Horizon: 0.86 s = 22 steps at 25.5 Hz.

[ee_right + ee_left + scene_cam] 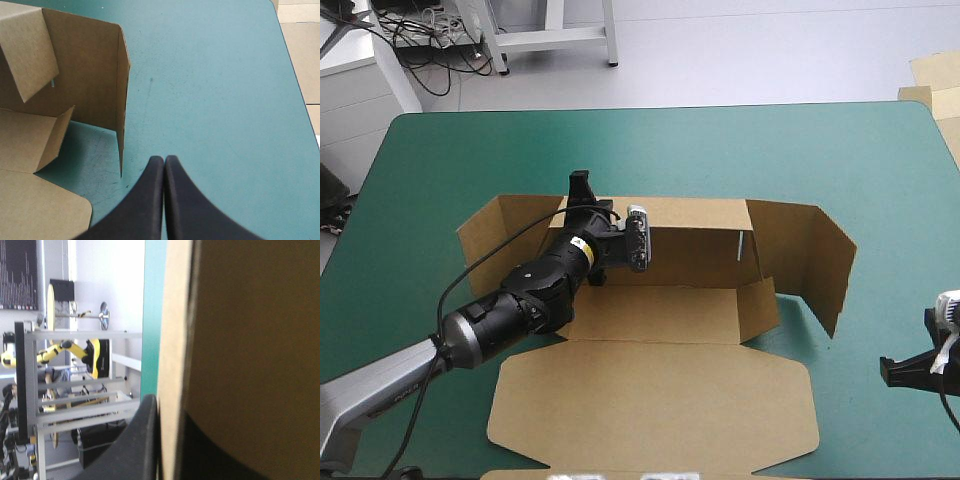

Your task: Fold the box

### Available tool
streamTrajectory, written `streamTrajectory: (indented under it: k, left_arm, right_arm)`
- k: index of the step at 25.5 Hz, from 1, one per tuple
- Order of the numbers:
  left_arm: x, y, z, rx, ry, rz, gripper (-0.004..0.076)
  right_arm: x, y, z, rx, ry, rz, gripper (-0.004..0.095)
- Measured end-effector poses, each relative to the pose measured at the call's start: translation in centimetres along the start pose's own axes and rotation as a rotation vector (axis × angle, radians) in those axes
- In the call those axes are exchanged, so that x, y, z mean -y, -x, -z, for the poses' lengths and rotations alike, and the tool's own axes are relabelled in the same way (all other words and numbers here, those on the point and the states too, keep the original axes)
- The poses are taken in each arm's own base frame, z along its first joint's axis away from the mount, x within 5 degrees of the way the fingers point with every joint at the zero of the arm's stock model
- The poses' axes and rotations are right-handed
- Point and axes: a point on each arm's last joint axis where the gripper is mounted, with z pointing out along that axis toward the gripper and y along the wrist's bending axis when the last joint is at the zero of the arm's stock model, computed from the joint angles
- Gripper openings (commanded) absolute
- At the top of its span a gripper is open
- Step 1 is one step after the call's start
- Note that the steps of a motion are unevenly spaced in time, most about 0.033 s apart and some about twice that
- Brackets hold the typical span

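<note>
At the middle of the teal-green cover (800, 150) lies the box (650, 318), a cut sheet of brown board partly raised. Its floor is flat on the cover, its back wall (695, 215) stands upright along the far side, and the lid (650, 400) lies flat on the near side. At each end of the back wall a side panel is lifted: the left panel (495, 235) angles outward, while the right panel (815, 255) bends forward around the box's right end and stands on its edge. A smaller flap (758, 305) rises at the right end of the floor. The left gripper (582, 192) reaches across the box's left half to the back wall's top edge. Its black fingers (142, 445) are clamped on that wall, one on each face with the board between them. The right gripper (164, 162) hangs over bare cover off the box's right side, near the right panel's free edge but apart from it, its fingers pressed together into one point.
</note>
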Motion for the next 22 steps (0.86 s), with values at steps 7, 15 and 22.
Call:
streamTrajectory:
  k: [7, 15, 22]
  left_arm:
    - [0.0, -0.7, 0.0, -0.063, 0.017, 0.046, -0.0010]
    - [0.6, 0.5, 0.5, -0.035, 0.017, 0.020, -0.0010]
    - [1.3, 1.2, 1.0, -0.028, 0.029, 0.042, -0.0010]
  right_arm:
    - [-0.1, 0.5, -0.3, -0.005, 0.012, -0.009, 0.0176]
    - [0.1, 5.6, -2.4, -0.030, 0.020, -0.013, 0.0676]
    - [0.2, 11.8, -7.2, -0.048, 0.026, -0.018, 0.0716]
